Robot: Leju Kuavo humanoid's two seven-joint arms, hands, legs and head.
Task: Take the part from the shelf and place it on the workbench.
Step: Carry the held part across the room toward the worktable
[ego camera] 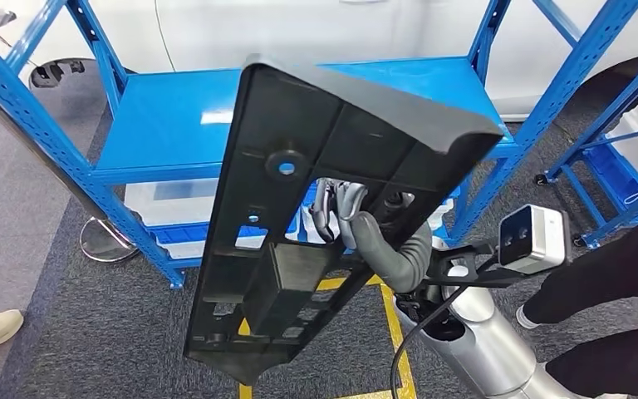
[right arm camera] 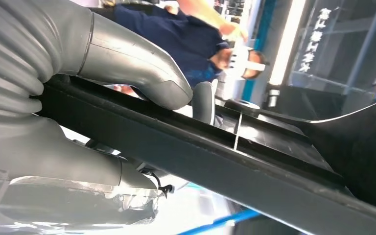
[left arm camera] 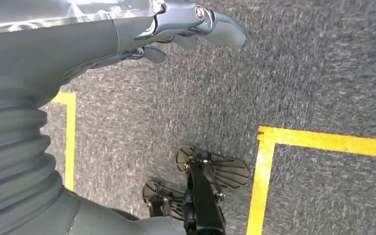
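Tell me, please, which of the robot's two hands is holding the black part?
The right hand holds the black part, its fingers wrapped over the part's edge. The left hand hangs over the grey carpet, holding nothing.

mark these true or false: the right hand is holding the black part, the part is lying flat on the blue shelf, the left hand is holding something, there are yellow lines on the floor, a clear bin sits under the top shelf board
1. The right hand is holding the black part. True.
2. The part is lying flat on the blue shelf. False: it is lifted in front of the shelf, held tilted, standing nearly on end.
3. The left hand is holding something. False: it hangs over the grey carpet with nothing in it.
4. There are yellow lines on the floor. True.
5. A clear bin sits under the top shelf board. True.
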